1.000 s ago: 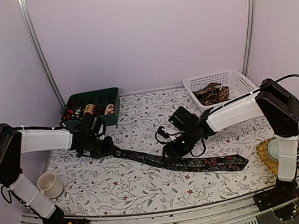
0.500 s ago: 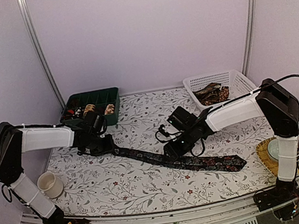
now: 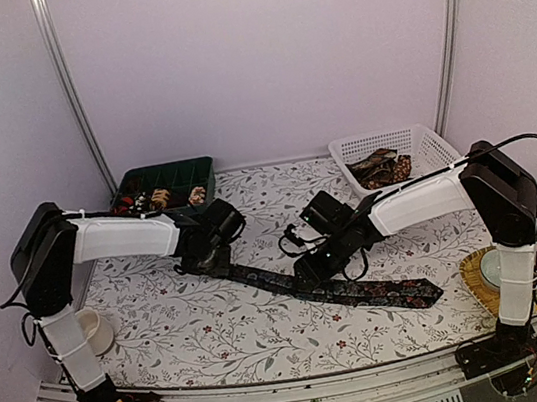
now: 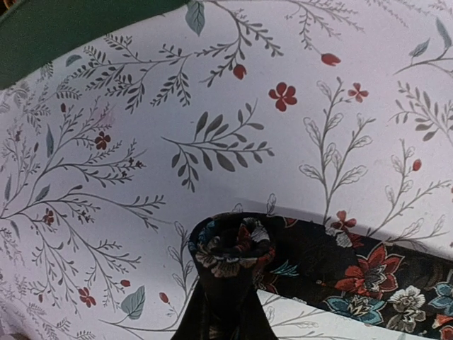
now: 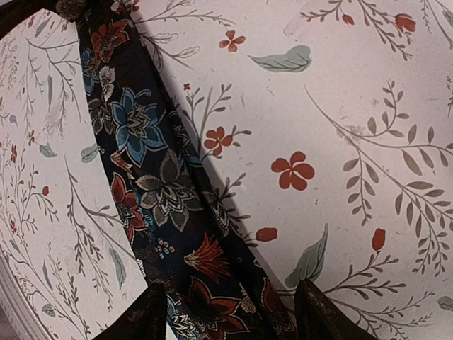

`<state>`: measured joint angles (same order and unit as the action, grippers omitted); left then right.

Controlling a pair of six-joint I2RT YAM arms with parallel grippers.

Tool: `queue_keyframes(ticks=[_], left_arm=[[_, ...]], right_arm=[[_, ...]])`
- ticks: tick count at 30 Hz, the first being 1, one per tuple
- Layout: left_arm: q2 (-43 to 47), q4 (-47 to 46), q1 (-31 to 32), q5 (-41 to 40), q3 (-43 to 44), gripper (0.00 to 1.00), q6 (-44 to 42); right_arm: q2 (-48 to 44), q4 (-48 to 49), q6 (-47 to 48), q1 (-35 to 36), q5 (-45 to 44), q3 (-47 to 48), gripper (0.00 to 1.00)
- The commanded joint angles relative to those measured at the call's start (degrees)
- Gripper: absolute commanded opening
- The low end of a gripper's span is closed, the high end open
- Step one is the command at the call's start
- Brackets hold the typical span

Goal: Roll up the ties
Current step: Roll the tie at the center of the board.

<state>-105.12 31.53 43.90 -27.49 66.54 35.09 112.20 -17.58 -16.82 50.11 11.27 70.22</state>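
The tie [image 3: 373,291] lay diagonally across the table [image 3: 218,335]. The left gripper [image 3: 199,262] was clamped shut on its coiled narrow end; the right gripper [image 5: 230,315] stood part open, fingers [image 5: 141,319] straddling its middle.

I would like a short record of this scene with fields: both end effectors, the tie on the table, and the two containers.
left end effector: shut on the coiled narrow end of the dark floral fabric necktie
right end effector: open, fingers astride the necktie's middle
necktie: uncoiled part lies flat, diagonal on the floral tablecloth
white plastic mesh basket: far right, holds crumpled ties
dark green compartment tray: far left, holds rolled ties
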Motion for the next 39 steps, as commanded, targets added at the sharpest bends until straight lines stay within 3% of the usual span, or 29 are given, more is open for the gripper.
queue_keyframes(ticks=[1, 12, 21, 39], left_arm=[[-2.7, 7.8, 2.6, -11.3, 3.2, 0.0, -0.2], [-7.0, 12.1, 5.8, -19.8, 5.8, 0.0, 0.6], [-9.0, 7.3, 6.6, -21.1, 2.4, 0.0, 0.2], [-8.1, -1.3, 8.4, -18.4, -1.6, 0.19, -4.6]], right_arm=[[2.2, -1.8, 0.6, 0.4, 1.7, 0.8, 0.61], [2.6, -1.5, 0.8, 0.4, 3.2, 0.8, 0.61], [2.7, -1.0, 0.6, 0.4, 4.1, 0.8, 0.61], [3.3, -0.3, 0.0, 0.3, 6.6, 0.8, 0.61]])
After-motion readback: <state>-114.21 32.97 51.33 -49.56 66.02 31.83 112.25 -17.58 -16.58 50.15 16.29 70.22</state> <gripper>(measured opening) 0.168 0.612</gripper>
